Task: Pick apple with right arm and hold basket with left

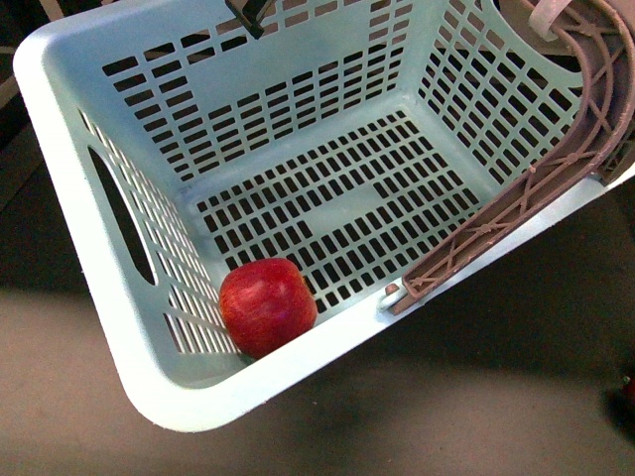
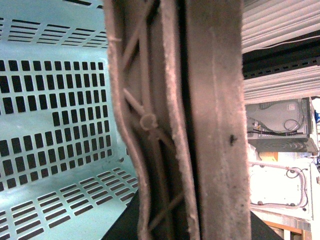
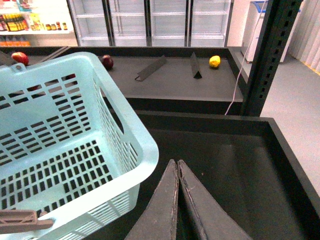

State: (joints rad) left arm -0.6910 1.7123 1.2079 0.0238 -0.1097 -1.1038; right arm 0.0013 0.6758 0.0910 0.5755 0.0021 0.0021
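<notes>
Right tool (image 3: pixel 177 162) clenched empty, dark tapered fingers (image 3: pixel 160 210) together; left tool's state untellable beside rough mauve lattice handle (image 2: pixel 165 125); glossy red apple (image 1: pixel 267 305) in slotted mint basket (image 1: pixel 60 178).

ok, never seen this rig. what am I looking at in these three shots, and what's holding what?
It's a robot with two arms, each ending in a two-finger gripper. One picture comes from a camera on its body, the others from cameras on the left and right wrists. The body camera looks into a tilted pale aqua basket with a red apple lying in its low corner. The left wrist camera is filled by the basket's brown lattice handle; the left gripper probably holds it, but its fingers can't be made out. The right gripper is shut and empty, beside the basket.
</notes>
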